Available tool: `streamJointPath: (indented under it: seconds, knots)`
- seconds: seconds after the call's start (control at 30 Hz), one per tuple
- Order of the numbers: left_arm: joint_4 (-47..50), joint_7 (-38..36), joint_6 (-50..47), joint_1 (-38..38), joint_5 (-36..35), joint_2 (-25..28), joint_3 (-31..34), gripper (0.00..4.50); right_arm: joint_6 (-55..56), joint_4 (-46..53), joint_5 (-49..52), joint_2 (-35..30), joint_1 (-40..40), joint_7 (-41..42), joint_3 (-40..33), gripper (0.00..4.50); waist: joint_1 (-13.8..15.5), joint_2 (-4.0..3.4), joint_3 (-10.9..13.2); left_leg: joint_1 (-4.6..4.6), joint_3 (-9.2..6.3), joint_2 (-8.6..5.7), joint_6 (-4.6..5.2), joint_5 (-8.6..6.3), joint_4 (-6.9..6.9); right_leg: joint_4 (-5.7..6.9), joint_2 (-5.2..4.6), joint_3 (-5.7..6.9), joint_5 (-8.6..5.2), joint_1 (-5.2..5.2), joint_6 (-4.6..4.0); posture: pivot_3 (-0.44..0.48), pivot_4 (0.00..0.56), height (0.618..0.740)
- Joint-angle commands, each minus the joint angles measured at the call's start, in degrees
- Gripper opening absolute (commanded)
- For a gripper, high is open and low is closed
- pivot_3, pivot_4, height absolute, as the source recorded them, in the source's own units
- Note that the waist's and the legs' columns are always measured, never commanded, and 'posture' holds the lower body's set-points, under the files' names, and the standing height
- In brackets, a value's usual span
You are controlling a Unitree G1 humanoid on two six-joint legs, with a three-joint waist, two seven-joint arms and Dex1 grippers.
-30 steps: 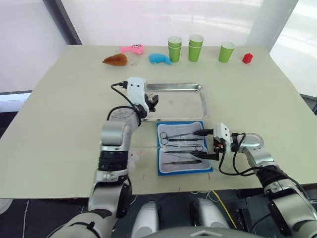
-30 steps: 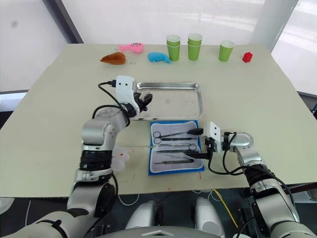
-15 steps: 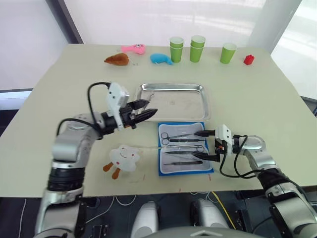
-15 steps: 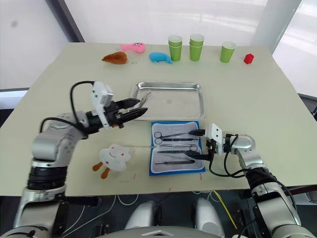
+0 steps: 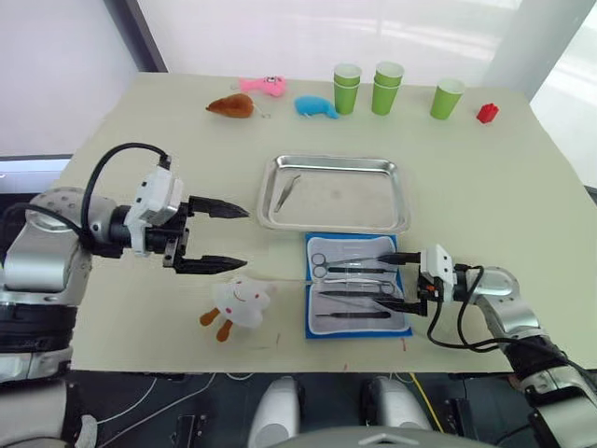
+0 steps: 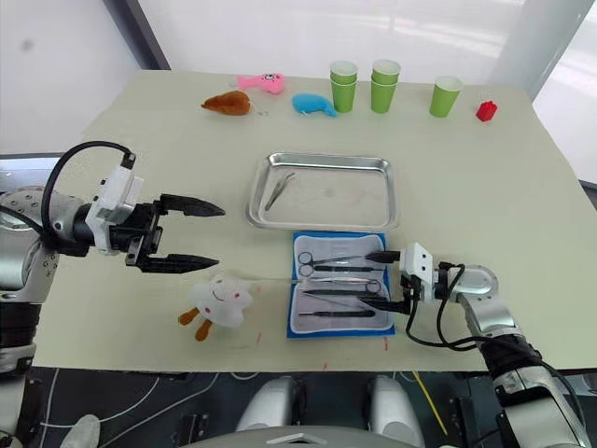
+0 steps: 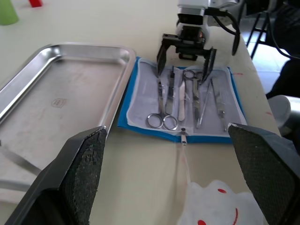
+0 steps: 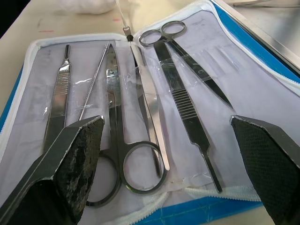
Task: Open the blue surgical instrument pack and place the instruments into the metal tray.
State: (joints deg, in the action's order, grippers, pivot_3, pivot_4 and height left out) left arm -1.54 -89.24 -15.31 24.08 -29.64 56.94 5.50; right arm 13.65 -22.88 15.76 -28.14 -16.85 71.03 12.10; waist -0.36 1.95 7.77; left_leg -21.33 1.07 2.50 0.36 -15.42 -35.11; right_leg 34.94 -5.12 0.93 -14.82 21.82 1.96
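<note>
A: Nearest edge first. What's seen?

B: Pack point(image 5: 358, 299) is laid open flat nr the front edge, pale lining up, blue border showing. Instruments point(image 8: 140, 112) are still tucked in the lining: two ring-handled scissors, forceps, a thin probe, a flat-handled tool, side by side. Zipper pull is seen at the pack's left edge, w/ a thin pale strand run toward a white plush point(image 5: 240, 301) just left of the pack.

A: R gripper?

B: R gripper point(image 5: 401, 278) is held at the pack's right edge, fingers spread wide over the instrument tips, one finger nr the far side, one nr the near side. Nothing is gripped; contact w/ the lining can't be told.

A: L gripper?

B: L gripper point(image 5: 219, 238) is held well left of the pack, above bare table point(image 5: 121, 308), fingers wide apart and pointed right. Nothing is held. White plush lies just beyond its near finger.

A: Tray?

B: Tray point(image 5: 270, 219) is set just behind the pack, nearly touching its far edge. One pair of tweezers point(image 5: 286, 189) is lying in its left part, tilted; rest of the tray is bare steel.

A: Far side?

B: Along the back edge, left to right: brown plush point(image 5: 232, 105), pink plush point(image 5: 263, 86), blue plush point(image 5: 317, 107), green cups point(image 5: 384, 87) (two stacks plus a single), red block point(image 5: 486, 113). All well apart from the tray.
</note>
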Motion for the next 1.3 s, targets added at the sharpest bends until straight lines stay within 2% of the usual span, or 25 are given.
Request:
streamJointPath:
  seconds: [0.03, 0.07, 0.17, 0.43, 0.67, 0.7, 0.77, 0.93, 1.3]
  knots:
    - [0.4, -3.3, 3.4, 1.6, -3.6, 2.2, -3.2, 4.47, -4.8, -5.1, -6.7, -3.7, 7.4, -0.5, 3.5, 4.50, 0.2, 0.01, 0.0, 0.00, 0.00, -0.01, 0.01, 0.00, 0.00, 0.00, 0.00, 0.00, 0.00, 0.00, 0.00, 0.000, 0.150, 0.740]
    - [0.5, -3.3, 4.1, 1.7, -4.4, 2.6, -4.4, 4.47, -5.0, -4.5, -6.5, -4.1, 7.9, -0.6, 3.3, 4.50, 0.2, 0.01, 0.0, -0.14, -0.01, -0.04, 0.33, 0.07, 0.00, -0.11, -0.03, 0.05, 0.00, 0.04, 0.00, 0.000, 0.150, 0.740]
    - [-0.2, -3.3, 6.7, 3.4, -5.9, 2.8, -8.7, 4.47, -5.4, -2.5, -5.9, -5.7, 9.4, -0.4, 2.8, 4.50, 1.0, 0.01, 0.0, -0.50, -0.04, -0.14, 0.47, 0.01, -0.05, -0.14, -0.11, 0.12, 0.00, 0.33, 0.01, 0.000, 0.150, 0.740]
    - [-4.5, -3.3, 11.8, 5.9, -6.7, 2.4, -14.3, 4.47, -3.4, -0.1, -4.2, -7.7, 10.5, 1.7, 2.3, 4.50, 1.5, -0.20, 0.1, -0.84, -0.11, -0.35, 0.94, -0.25, -0.94, -0.17, -0.10, 0.54, 0.00, 0.17, 0.03, 0.000, 0.150, 0.740]
    - [-4.5, -3.3, 14.2, 4.4, -7.4, 1.9, -14.7, 4.47, -2.9, 1.5, -5.0, -8.4, 10.4, 2.2, 3.6, 4.50, 1.5, -0.21, 0.2, -0.92, -0.13, -0.53, 1.25, -0.43, -1.57, -0.06, 0.28, 0.82, 0.07, -0.15, 0.42, 0.000, 0.150, 0.740]
    - [-4.3, -3.3, 14.3, 4.2, -7.5, 1.8, -14.7, 4.47, -3.1, 1.8, -4.9, -8.2, 10.3, 2.3, 3.7, 4.50, 1.5, -0.21, 0.2, -0.92, -0.08, -0.54, 1.25, -0.43, -1.67, -0.02, 0.31, 0.81, 0.12, -0.17, 1.02, 0.000, 0.150, 0.740]
    - [-4.7, -3.3, 15.0, 3.8, -7.1, 0.8, -14.5, 4.47, -3.1, 2.1, -5.0, -7.6, 9.9, 2.1, 4.2, 4.50, 1.4, -0.25, 0.3, -0.91, -0.04, -0.52, 1.25, -0.43, -1.73, 0.03, 0.35, 0.82, 0.14, -0.17, 1.26, 0.000, 0.150, 0.740]
    - [-4.6, -3.3, 14.9, 4.0, -6.3, -1.7, -13.7, 4.47, -3.3, 2.3, -5.6, -6.0, 9.2, 1.4, 4.6, 4.50, 1.3, -0.25, 0.3, -0.88, -0.05, -0.38, 1.24, -0.42, -2.05, 0.63, 0.75, 0.77, 0.07, -0.15, 1.15, 0.000, 0.150, 0.740]
    - [-6.7, -3.3, 15.3, 6.0, -6.0, -1.6, -14.4, 4.47, -2.7, 0.1, -7.0, -3.5, 7.1, 0.8, 5.1, 4.50, 0.8, -0.24, 0.3, -0.58, -0.05, -0.13, 1.24, -0.42, -2.10, 1.07, 1.15, 0.60, -0.06, -0.16, 0.88, 0.000, 0.150, 0.740]
